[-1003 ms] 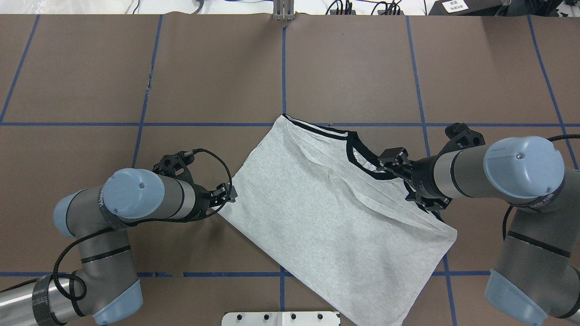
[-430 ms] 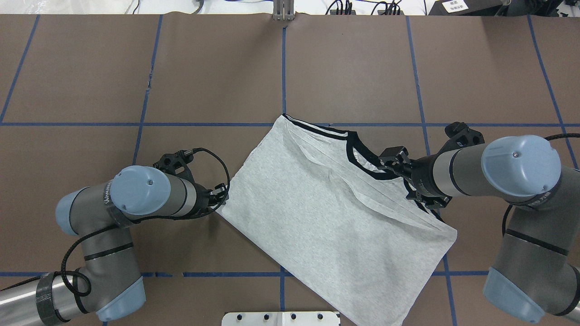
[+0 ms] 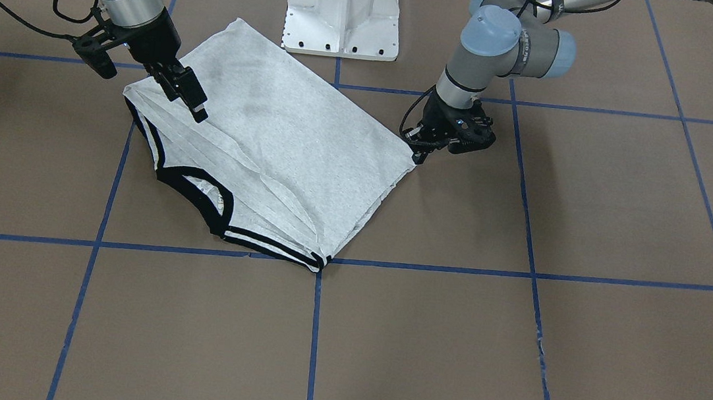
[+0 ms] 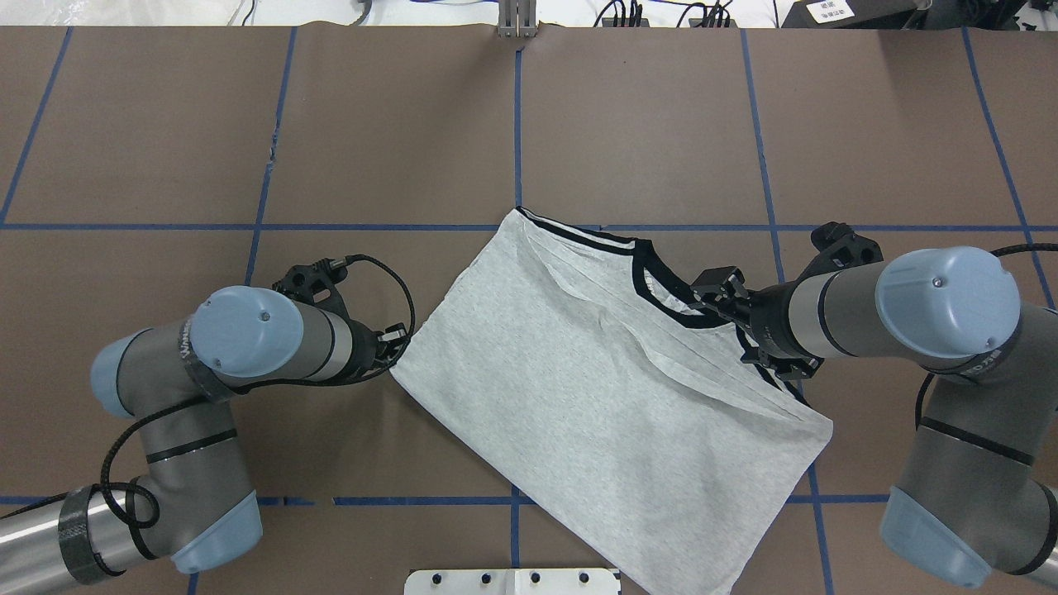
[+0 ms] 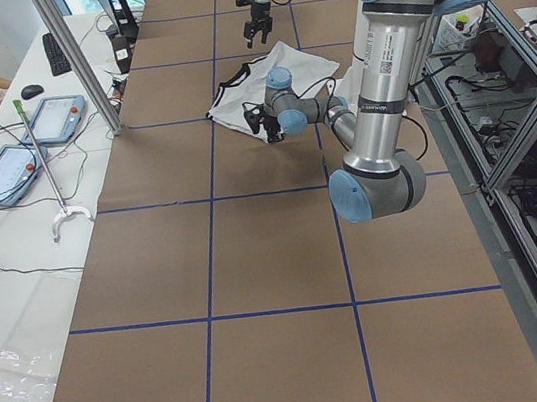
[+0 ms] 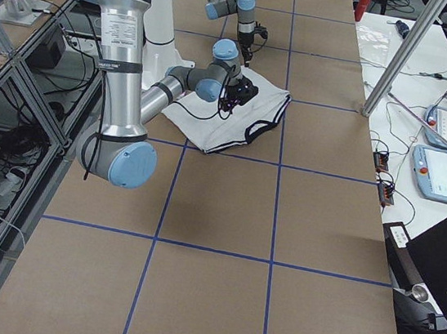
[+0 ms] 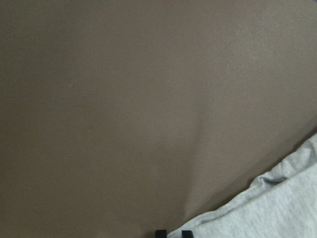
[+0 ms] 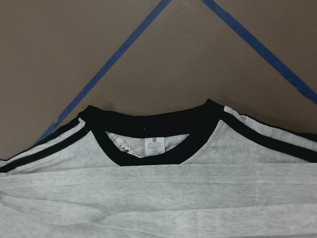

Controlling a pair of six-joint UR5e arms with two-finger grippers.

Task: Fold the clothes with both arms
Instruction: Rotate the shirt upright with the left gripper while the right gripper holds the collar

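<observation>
Smoothing the part-folded T-shirt, lying slantwise mid-bench, looks like the step in hand. Left gripper is pinched onto its side corner; right gripper sits at the collar end, fully open. Next move likely has the left gripper alone pulling its corner to turn the shirt straight.

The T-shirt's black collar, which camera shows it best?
The right wrist-mounted view: the collar fills the middle, neck label visible. Overhead shows it smaller, with the right gripper overlapping part. Front-facing shows it small but unblocked; the side views tiny; the left wrist only a grey T-shirt edge.
</observation>
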